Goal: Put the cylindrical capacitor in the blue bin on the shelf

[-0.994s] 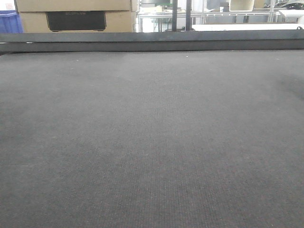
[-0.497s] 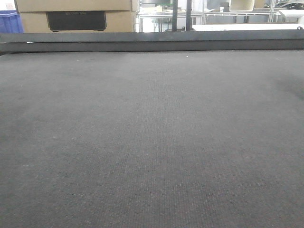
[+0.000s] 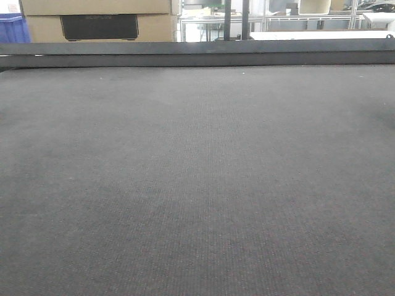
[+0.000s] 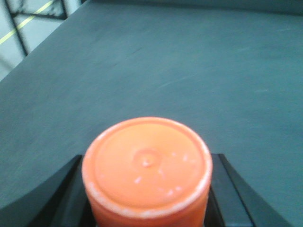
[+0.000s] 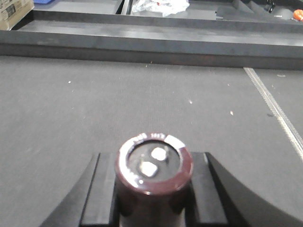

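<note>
Overhead-forward and wrist views, read from the left. Beyond the far left corner of the dark grey felt-covered bench [image 3: 197, 185] sits a blue plastic container [image 3: 12, 29], cut by the frame; it may be the target bin, though this cannot be confirmed. Beside it stands a tan cardboard box [image 3: 99, 18], and further right pale metal racking [image 3: 308, 20] fills the background. Neither arm appears in this view.

Left wrist view: the left hand [image 4: 147, 201] is clenched on an upright orange plastic cylinder with a flat top [image 4: 147, 163], its black fingers [image 4: 66, 194] pressed to either side, above bare bench.

Right wrist view: the right hand [image 5: 154, 201] grasps the dark brown cylindrical capacitor [image 5: 155, 161], held upright with two bright metal terminals on its top face. Ahead lies open bench, then a raised dark rail [image 5: 151, 47] along the far edge. Whether the capacitor is lifted clear of the bench cannot be told.

Step in hand, by judgement: the grasp is made and carriage to the bin is not yet done. The next move calls for a firm, upright hold, clearance over the far-edge rail, and release only once the bin mouth is directly below.
</note>
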Available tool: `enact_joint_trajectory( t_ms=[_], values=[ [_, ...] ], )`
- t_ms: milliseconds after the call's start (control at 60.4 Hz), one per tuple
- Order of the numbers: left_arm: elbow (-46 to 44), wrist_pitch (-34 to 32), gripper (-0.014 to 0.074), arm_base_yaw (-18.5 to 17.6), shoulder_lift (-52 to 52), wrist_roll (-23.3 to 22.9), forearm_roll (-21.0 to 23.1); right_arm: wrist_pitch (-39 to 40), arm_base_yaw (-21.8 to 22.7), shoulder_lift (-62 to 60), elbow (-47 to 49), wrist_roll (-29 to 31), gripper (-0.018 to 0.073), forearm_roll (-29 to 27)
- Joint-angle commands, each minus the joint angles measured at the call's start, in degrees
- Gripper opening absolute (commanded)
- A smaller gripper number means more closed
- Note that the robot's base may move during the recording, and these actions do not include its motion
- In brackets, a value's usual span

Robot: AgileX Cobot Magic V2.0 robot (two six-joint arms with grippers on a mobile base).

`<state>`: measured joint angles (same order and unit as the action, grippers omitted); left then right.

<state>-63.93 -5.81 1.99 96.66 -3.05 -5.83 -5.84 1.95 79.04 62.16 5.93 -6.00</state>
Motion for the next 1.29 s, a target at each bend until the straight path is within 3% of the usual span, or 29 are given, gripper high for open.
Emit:
enact_joint_trajectory(
  t_ms=[0,182,348,497,729,911,1110,1275],
  values=[
    [-0.4,5.4,-0.0111,-3.0,-5.9,0.0,-1.1,-4.7,0.1,-2.6,0.5,0.0,-0.0099,0.2],
    [-0.4,15.4,-0.0111,-9.1,-15.5,0.0,-0.5,-13.0,0.1,-7.0,0.3,0.0,-0.0099,0.2],
    [-0.4,26.8,-0.0111,-14.0,-22.7,0.0,-0.4,-13.7,-0.2,-13.1,-4.7,0.0,-0.0099,-0.3],
    [-0.4,35.5,-0.0111,-16.6,-27.2,0.0,-0.4,-14.7,-2.9,-19.8,-12.0,0.1,-0.0099,-0.3],
    [-0.4,47.9,-0.0111,-17.3,-34.9,0.0,-0.3,-19.8,-8.4,-33.0,-17.6,0.1,-0.0099,-0.3],
    [-0.3,49.7,-0.0111,-17.3,-41.2,0.0,0.6,-23.2,-10.4,-41.2,-17.3,0.1,-0.0099,-0.3],
    [-0.3,49.8,-0.0111,-17.3,-46.2,0.0,1.4,-35.4,-10.4,-43.9,-10.7,0.1,-0.0099,-0.3],
    [-0.2,50.7,-0.0111,-17.3,-46.8,0.0,1.7,-37.2,-10.4,-43.9,-5.8,0.0,-0.0099,-0.3]
  ],
)
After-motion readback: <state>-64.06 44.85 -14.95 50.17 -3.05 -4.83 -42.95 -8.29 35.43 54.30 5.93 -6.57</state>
